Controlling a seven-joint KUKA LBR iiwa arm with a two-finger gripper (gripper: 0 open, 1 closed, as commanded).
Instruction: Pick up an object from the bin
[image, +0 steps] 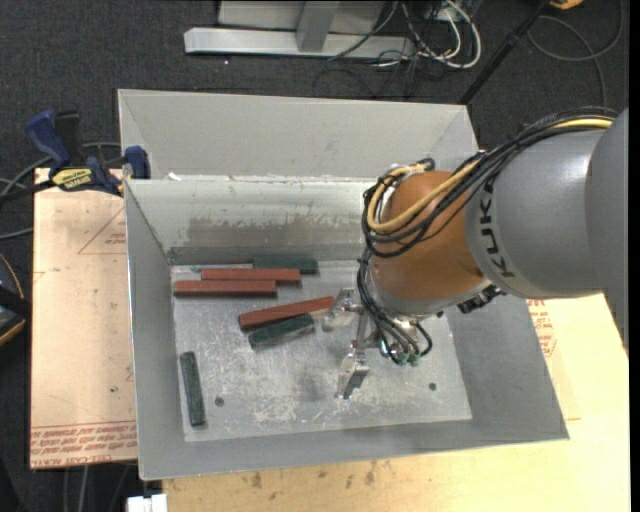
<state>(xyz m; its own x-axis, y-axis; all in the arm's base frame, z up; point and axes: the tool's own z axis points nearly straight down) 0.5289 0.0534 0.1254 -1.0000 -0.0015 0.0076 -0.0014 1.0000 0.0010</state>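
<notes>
Grey metal bin (150, 300) lies before you, with the arm (540, 230) coming in from the right of the frame and its orange cover (425, 240) over the bin's right half. You see the gripper (349, 380) low in the middle of the frame, pointing down at bare floor; how wide it stands you cannot tell. Nearest to it, just to its upper left, lies a slanted red stick (287, 313), and a slanted green stick (282, 331) lies close alongside, below it. Further to the upper left a long red stick (225, 288) lies beside a shorter red stick (250, 272), and a dark green stick (297, 265) lies behind them by the back wall. Well apart, at the lower left, another green stick (191, 388) lies along the left wall.
</notes>
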